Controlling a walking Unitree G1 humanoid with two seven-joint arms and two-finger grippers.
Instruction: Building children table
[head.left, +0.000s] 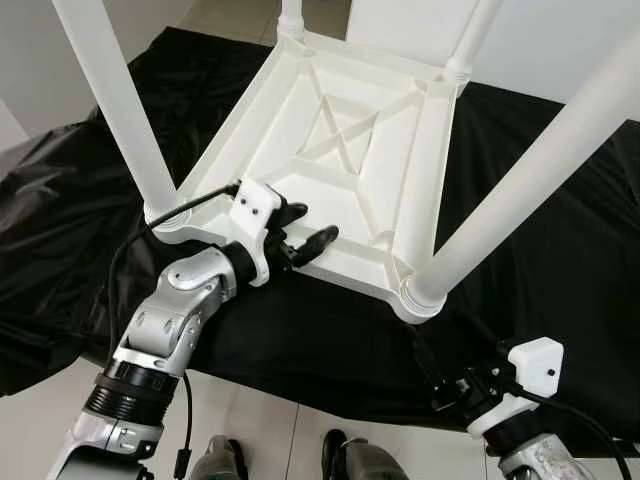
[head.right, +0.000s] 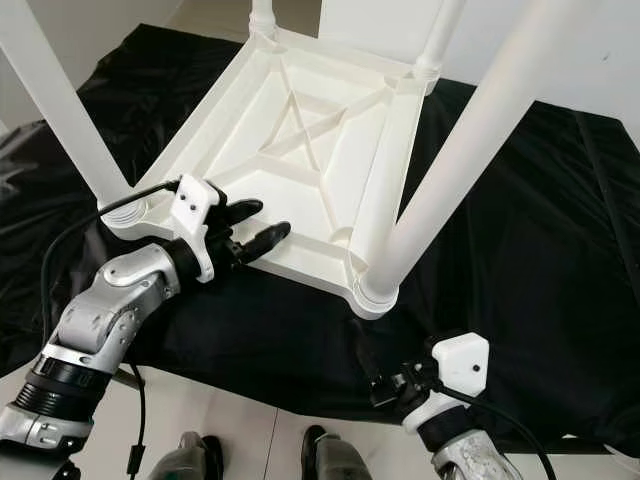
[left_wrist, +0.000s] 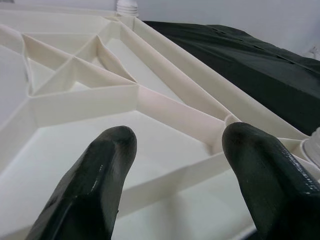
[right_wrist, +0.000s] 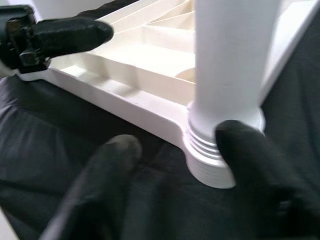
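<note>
A white plastic children's table (head.left: 350, 150) is laid upside down on a black cloth (head.left: 560, 230), its ribbed underside turned up and all four legs seen seated in the corner sockets. The fitting step is therefore judged to be close to finished, with checking or tightening of the legs, and then turning the table upright, left to do.

The left gripper (head.left: 297, 231) is held at the near rim of the tabletop, towards the near left corner; its two black fingers (left_wrist: 107, 165) are spread apart over the rim and ribs, and nothing is gripped between them. The right gripper (head.left: 450, 383) is held low over the cloth, just near of the near right leg (head.left: 520, 190). Its fingers are parted and empty, one fingertip (right_wrist: 240, 145) appearing to lie against the threaded collar (right_wrist: 210, 155) of that leg, though the blur leaves contact uncertain.

For the next move, that leg would probably need to be closed on at its base and its seating tested, while the rim is steadied on the left.

No brand, label or writing can be made out.
</note>
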